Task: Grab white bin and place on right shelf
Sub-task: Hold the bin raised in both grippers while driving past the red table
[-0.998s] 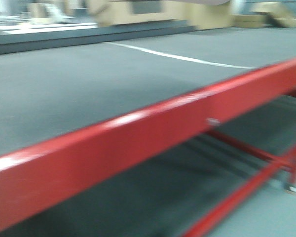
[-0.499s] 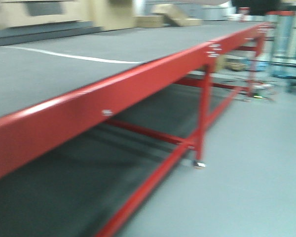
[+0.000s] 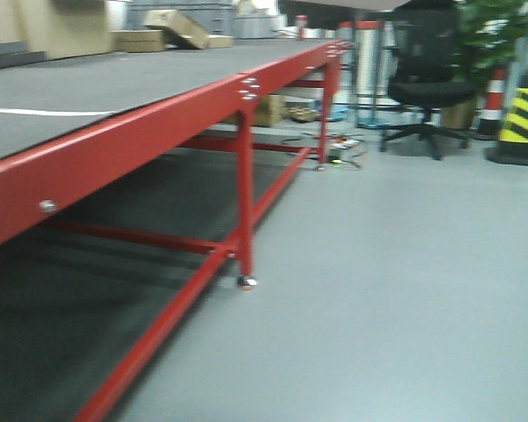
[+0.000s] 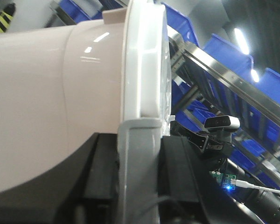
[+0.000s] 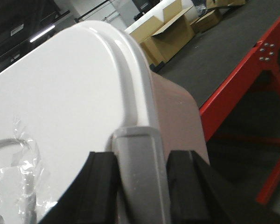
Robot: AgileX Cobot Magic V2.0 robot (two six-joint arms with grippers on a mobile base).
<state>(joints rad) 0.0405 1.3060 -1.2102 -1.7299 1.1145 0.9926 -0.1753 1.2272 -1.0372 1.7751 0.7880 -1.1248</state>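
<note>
The white bin (image 4: 42, 93) fills the left wrist view, its pale pinkish body to the left and its white lid rim (image 4: 144, 65) standing upright. My left gripper (image 4: 139, 161) is shut on the bin's grey clasp (image 4: 139, 140), with a black finger on each side. In the right wrist view the flat white lid (image 5: 60, 102) faces me. My right gripper (image 5: 142, 179) is shut on another grey clasp (image 5: 140, 158) at the bin's edge. A stainless steel rack rail (image 4: 224, 70) runs behind the bin; I cannot tell whether it is the right shelf.
A long red-framed table (image 3: 141, 141) with a dark top runs along the left, with one leg (image 3: 245, 202) near the middle. A black office chair (image 3: 427, 83) and a yellow-black cone (image 3: 517, 110) stand far right. Blue bins (image 4: 224, 42) sit on the rack. Cardboard boxes (image 5: 170, 30) lie on the table.
The front view has swung to the right along the red table. The table's far end, the office chair and the cone have come into sight.
</note>
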